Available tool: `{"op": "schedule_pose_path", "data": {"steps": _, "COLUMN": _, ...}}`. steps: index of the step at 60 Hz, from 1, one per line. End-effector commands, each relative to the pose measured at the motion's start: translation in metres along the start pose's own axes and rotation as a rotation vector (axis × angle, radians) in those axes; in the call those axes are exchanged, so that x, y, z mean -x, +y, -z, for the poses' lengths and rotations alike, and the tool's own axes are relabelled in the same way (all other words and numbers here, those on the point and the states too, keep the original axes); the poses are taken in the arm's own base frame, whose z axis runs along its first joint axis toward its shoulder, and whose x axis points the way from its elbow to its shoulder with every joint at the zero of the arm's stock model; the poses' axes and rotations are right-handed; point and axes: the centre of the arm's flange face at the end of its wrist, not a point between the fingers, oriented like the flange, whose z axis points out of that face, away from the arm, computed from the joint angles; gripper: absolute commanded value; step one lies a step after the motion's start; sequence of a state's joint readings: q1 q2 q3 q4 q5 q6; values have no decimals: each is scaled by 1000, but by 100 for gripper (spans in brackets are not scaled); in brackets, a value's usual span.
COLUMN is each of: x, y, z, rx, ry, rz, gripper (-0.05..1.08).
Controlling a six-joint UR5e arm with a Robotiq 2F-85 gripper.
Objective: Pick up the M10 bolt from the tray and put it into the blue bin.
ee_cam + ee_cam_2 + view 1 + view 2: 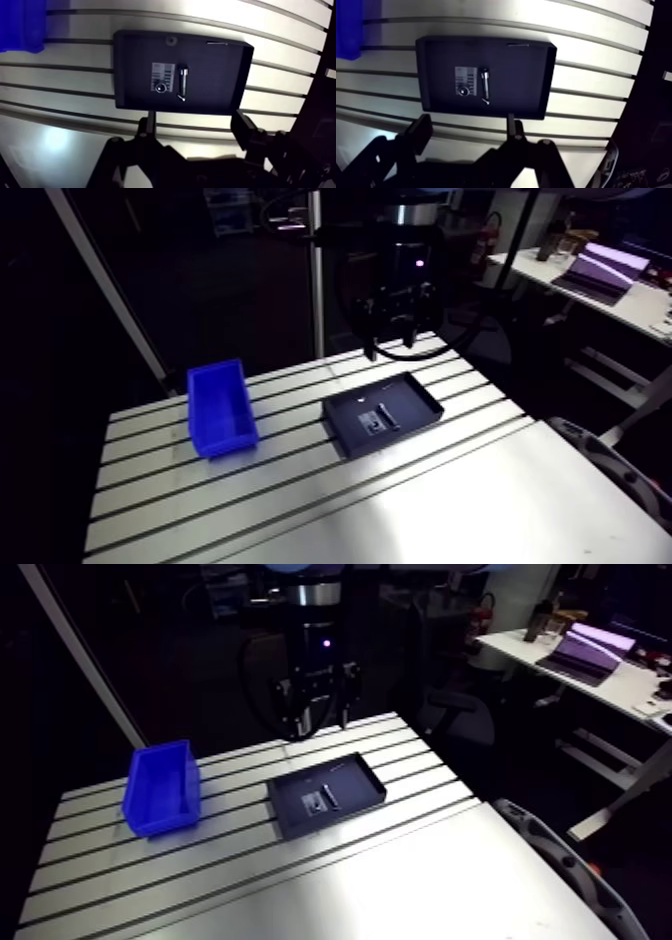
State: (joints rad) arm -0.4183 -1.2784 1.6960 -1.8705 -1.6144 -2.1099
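A black tray (pixel 220 75) lies on the slotted table. In it a silver M10 bolt (pixel 183 83) rests beside a white label (pixel 161 76) that has a small round part (pixel 160 88) on it. The blue bin (pixel 220 408) stands to the tray's left in the arm view, apart from it. My gripper (pixel 197 125) hangs well above the table, over the tray's far edge in the arm view (pixel 395 343). It is open and holds nothing. In the wrist view the tray and bolt lie ahead of the fingers (pixel 150 123).
A thin pin (pixel 216 43) and a small round mark (pixel 171 41) sit along one wall of the tray. A corner of the blue bin (pixel 22 25) shows beyond the tray in the wrist view. Bare slotted aluminium (pixel 420 498) stretches toward the table's front.
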Motion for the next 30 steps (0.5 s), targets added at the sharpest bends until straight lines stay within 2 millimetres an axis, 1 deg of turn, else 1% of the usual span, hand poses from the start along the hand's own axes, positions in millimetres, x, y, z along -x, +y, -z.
{"op": "schedule_pose_path", "data": {"steps": 1, "x": 2, "y": 11, "z": -19, "rx": -7, "ry": -3, "rz": -5, "gripper": 30}}
{"op": "schedule_pose_path", "data": {"steps": 7, "x": 3, "y": 13, "z": -29, "rx": -9, "ry": -9, "rz": 17, "gripper": 32}}
{"op": "schedule_pose_path", "data": {"steps": 8, "x": 3, "y": 15, "z": -35, "rx": -13, "ry": -15, "rz": 23, "gripper": 35}}
{"op": "schedule_pose_path", "data": {"steps": 9, "x": 3, "y": 15, "z": -35, "rx": -13, "ry": -15, "rz": 23, "gripper": 35}}
{"op": "schedule_pose_path", "data": {"steps": 10, "x": 4, "y": 15, "z": -39, "rx": -18, "ry": -21, "rz": 26, "gripper": 38}}
{"op": "schedule_pose_path", "data": {"steps": 15, "x": 3, "y": 14, "z": -46, "rx": -25, "ry": -33, "rz": 31, "gripper": 39}}
{"op": "schedule_pose_path", "data": {"steps": 23, "x": 4, "y": 14, "z": -52, "rx": -32, "ry": -42, "rz": 31, "gripper": 44}}
{"op": "schedule_pose_path", "data": {"steps": 27, "x": 3, "y": 14, "z": -54, "rx": -30, "ry": -40, "rz": 31, "gripper": 44}}
{"op": "schedule_pose_path", "data": {"steps": 30, "x": 2, "y": 14, "z": -59, "rx": -29, "ry": -41, "rz": 31, "gripper": 44}}
